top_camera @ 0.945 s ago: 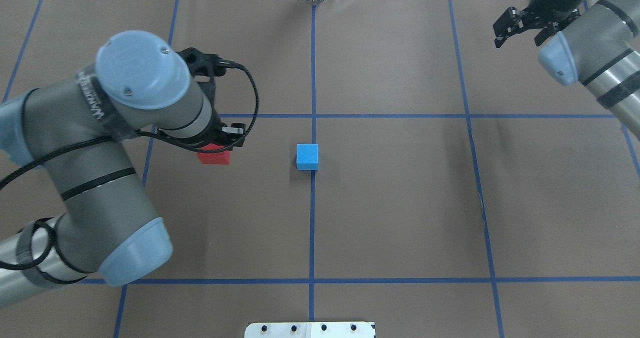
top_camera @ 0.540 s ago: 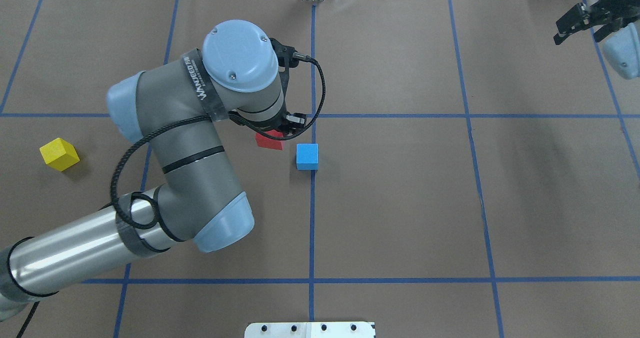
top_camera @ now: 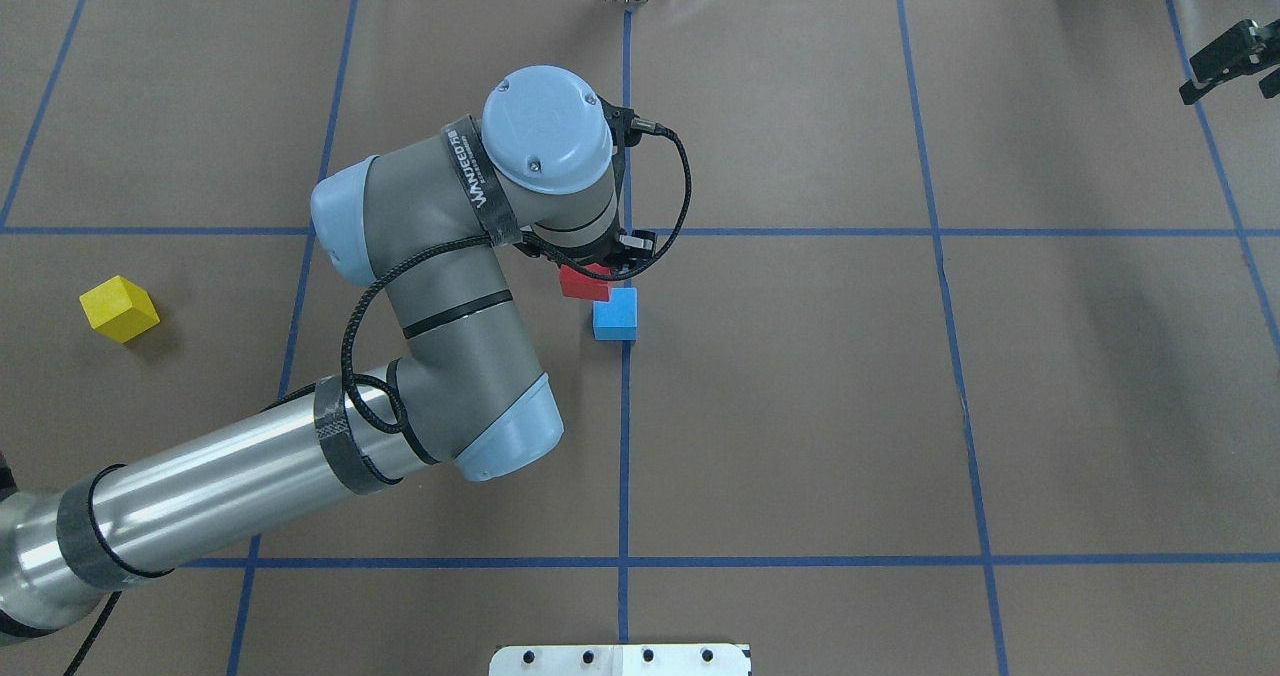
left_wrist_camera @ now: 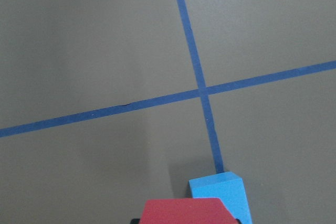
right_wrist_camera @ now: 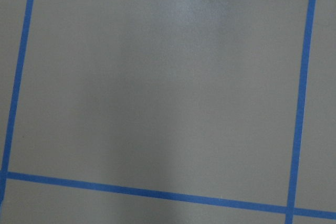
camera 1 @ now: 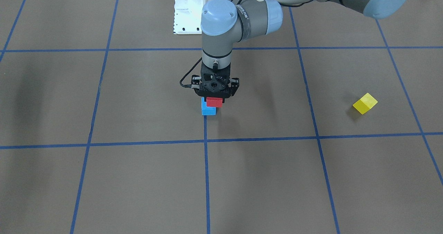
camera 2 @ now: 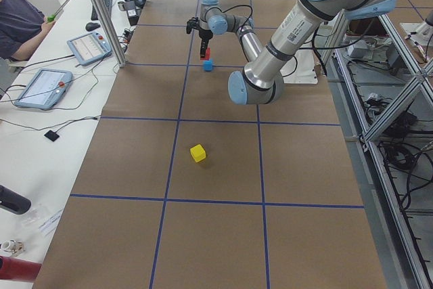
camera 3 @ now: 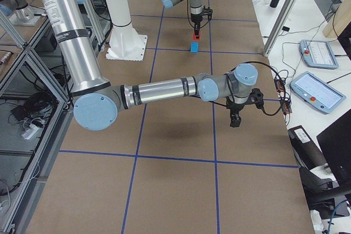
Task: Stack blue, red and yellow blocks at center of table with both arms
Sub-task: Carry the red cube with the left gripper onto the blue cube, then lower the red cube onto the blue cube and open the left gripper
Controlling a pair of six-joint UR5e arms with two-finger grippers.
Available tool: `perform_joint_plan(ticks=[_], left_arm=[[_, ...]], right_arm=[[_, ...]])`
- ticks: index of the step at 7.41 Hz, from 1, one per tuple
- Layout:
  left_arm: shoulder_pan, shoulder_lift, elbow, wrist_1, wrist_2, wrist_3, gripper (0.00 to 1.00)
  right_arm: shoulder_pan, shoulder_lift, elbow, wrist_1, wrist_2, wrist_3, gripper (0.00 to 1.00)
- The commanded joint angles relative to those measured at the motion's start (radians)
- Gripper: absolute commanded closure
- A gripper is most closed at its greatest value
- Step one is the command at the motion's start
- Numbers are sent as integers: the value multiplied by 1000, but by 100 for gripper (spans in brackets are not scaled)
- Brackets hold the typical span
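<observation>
My left gripper [camera 1: 214,99] is shut on the red block [camera 1: 214,102] and holds it well above the table, close beside and slightly over the blue block [camera 1: 208,110]. In the overhead view the red block [top_camera: 583,283] overlaps the blue block's [top_camera: 614,314] far left corner. The left wrist view shows the red block [left_wrist_camera: 184,211] at the bottom, with the blue block [left_wrist_camera: 223,196] just to its right. The yellow block [top_camera: 118,308] lies alone on the table's left side. My right gripper [top_camera: 1225,56] is empty with its fingers apart at the far right edge.
Blue tape lines form a grid on the brown table cover [top_camera: 800,406]. The blue block sits on the centre line [top_camera: 624,436]. The white robot base plate [top_camera: 620,659] is at the near edge. Operator desks with tablets [camera 2: 44,86] stand beyond the table.
My left arm has carried the red block rightward, from well left of the blue block to right beside it. My right arm has drawn back toward the far right edge.
</observation>
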Motion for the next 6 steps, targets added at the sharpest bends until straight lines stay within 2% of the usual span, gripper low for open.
perform_joint_plan(ticks=[1,6], left_arm=[[3,-74,110,-9,-9,-78,100],[8,-67,139,-9,-9,-41,100]], right_arm=[[3,-60,54,0,4,-5,0],[2,-65,54,0,2,-3,0]])
